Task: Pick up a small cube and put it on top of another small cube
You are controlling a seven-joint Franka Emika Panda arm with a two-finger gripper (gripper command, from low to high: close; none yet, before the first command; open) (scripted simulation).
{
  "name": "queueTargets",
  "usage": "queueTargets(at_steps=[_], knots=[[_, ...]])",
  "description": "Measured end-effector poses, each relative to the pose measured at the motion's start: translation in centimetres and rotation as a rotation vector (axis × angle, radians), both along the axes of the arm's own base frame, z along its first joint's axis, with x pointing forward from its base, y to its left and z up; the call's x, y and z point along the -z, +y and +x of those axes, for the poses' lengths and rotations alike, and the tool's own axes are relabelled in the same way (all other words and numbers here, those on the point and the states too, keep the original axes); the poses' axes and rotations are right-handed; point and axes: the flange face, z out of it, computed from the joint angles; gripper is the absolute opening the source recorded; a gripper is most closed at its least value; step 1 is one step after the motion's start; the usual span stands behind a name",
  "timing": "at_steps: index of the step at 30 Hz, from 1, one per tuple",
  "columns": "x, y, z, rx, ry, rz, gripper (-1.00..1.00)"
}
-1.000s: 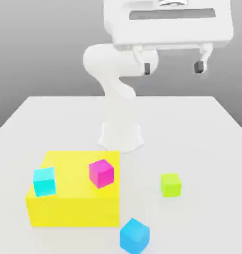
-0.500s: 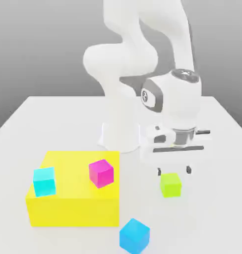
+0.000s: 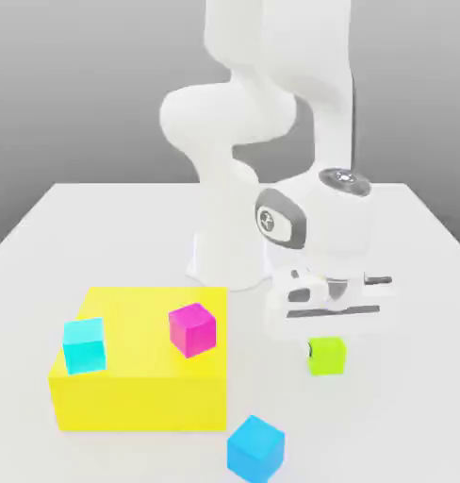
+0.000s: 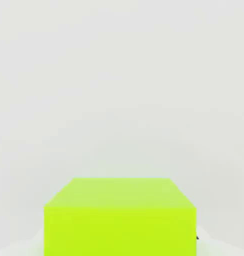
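Note:
The small lime-green cube [image 3: 328, 360] rests on the white table at the exterior view's right, and its top and front face show close up in the hand view [image 4: 119, 220]. My gripper [image 3: 325, 351] has come straight down over it and is shut on it, a dark fingertip [image 3: 309, 351] pressed against its side. The magenta cube [image 3: 192, 329] sits on top of the big yellow block [image 3: 139, 387]. Near the table's front edge lies the blue cube [image 3: 255, 448].
A cyan cube [image 3: 84, 344] sits on the yellow block's corner at the exterior view's left. The arm's white base [image 3: 229, 259] stands behind the block, mid-table. Bare table [image 3: 413, 396] stretches to the right of the lime-green cube.
The hand came down from high above the table onto the lime-green cube, and its fingers went from wide apart to closed on the cube. No cube has shifted.

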Motion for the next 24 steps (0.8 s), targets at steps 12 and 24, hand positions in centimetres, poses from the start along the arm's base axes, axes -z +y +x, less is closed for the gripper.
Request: queueTargets(at_steps=[12,24], knots=[[-5.2,0.3,0.3,-0.002,-0.004,-0.004,-1.00],[-15.1,-11.3,6.9,0.318,-0.001,-0.017,-1.00]])
